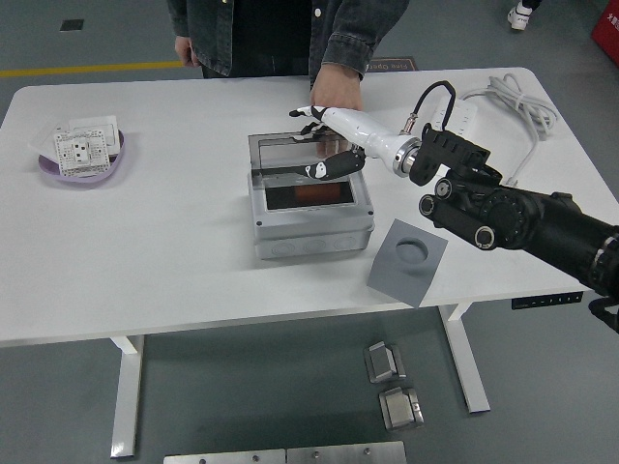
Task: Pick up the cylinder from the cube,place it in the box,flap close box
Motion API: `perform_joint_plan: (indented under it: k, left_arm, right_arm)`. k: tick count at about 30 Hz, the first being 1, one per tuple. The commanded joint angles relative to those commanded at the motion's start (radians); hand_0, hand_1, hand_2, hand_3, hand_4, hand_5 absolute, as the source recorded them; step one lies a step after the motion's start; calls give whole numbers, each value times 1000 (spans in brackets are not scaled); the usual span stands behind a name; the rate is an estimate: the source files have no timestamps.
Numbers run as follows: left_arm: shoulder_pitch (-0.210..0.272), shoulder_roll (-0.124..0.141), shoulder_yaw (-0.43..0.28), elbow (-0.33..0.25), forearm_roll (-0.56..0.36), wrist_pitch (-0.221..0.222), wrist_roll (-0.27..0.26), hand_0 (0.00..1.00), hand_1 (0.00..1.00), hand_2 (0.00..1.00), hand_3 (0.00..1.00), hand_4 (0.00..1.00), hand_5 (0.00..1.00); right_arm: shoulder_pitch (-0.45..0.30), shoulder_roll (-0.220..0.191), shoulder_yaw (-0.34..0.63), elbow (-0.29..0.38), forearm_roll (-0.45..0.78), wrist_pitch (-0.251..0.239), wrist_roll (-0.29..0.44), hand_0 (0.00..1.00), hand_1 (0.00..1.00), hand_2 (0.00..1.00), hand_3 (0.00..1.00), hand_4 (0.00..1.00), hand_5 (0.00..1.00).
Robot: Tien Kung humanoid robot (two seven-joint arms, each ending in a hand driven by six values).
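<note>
A grey box (309,227) stands mid-table, and a reddish-brown cylinder (308,194) lies inside it. Its clear hinged lid (290,155) stands raised at the back of the opening. My right hand (324,145) rests on the lid's right part with its fingers spread, holding nothing. To the box's right sits the grey cube (407,261), its round socket bare. A person's hand (336,95) rests on the table just behind the box. No left arm shows.
A purple dish (44,169) with white socket plates sits at far left. A white cable and power strip (503,97) lie at the back right. The person stands at the far edge.
</note>
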Motion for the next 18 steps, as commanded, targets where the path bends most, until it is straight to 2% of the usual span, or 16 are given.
perform_joint_plan:
  k: [8, 9, 14, 15, 18]
  left_arm:
    - [5, -3, 27, 1, -37, 3, -10, 661, 649, 538, 582, 563, 248]
    - [5, -4, 28, 1, -39, 3, -10, 661, 650, 538, 582, 563, 248]
    - [10, -8, 25, 1, -39, 3, -9, 661, 650, 538, 582, 563, 248]
    - [10, -8, 24, 1, -38, 3, -9, 660, 650, 538, 583, 563, 249]
    - [12, -9, 25, 1, -42, 4, -10, 660, 650, 538, 583, 563, 249]
  right_arm:
    - [-49, -96, 55, 180, -84, -8, -23, 815, 697, 750, 930, 827, 390]
    - [-55, -104, 55, 198, -87, -8, -24, 717, 684, 744, 931, 827, 396]
    - [-92, -138, 65, 276, -101, -12, -28, 717, 684, 744, 931, 827, 396]
    - [-101, -144, 70, 287, -99, -12, -28, 619, 667, 742, 931, 826, 407]
    - [-121, -157, 79, 302, -95, -16, -26, 619, 667, 742, 931, 826, 407]
